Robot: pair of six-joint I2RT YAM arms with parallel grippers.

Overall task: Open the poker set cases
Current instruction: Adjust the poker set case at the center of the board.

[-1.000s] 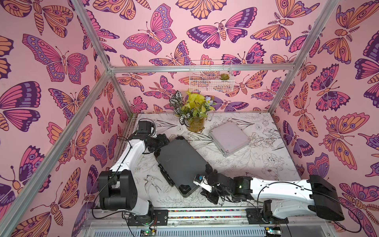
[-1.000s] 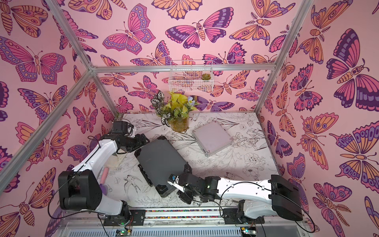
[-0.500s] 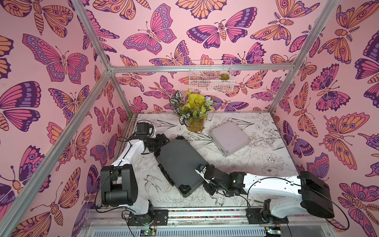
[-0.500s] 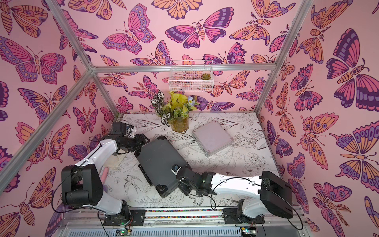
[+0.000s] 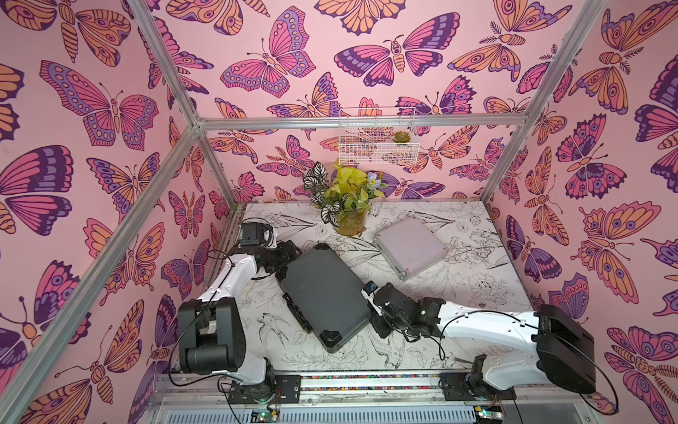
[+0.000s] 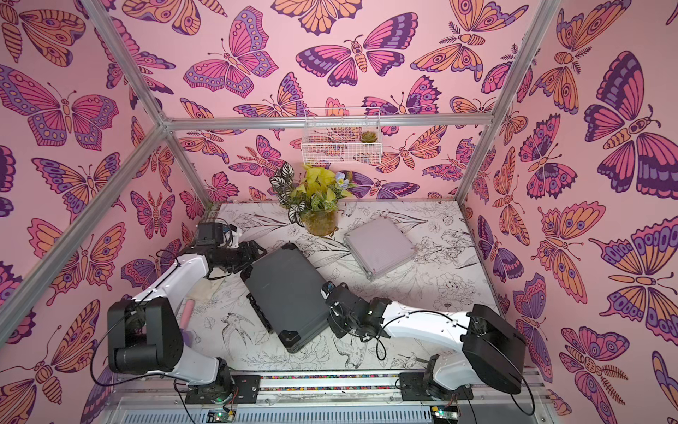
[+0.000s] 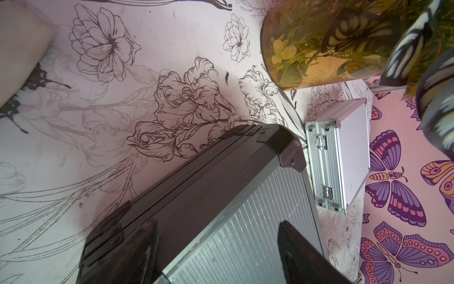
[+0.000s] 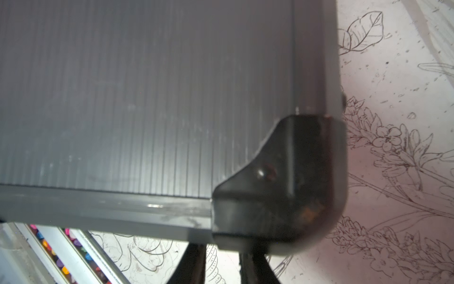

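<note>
Now that my right gripper (image 5: 370, 298) has slid from the front corner up the dark grey case (image 5: 323, 290), fingers (image 8: 253, 265) close together, tips hidden, grip unclear, lid's still shut mid-table. Left gripper (image 7: 216, 226) straddles its far end, jaws apart. Aluminium case (image 5: 410, 250) closed behind.

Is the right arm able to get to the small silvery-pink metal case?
Probably yes. Only flower-print table lies between the right gripper and the small silvery-pink metal case; the big dark grey ribbed case sits aside.
</note>
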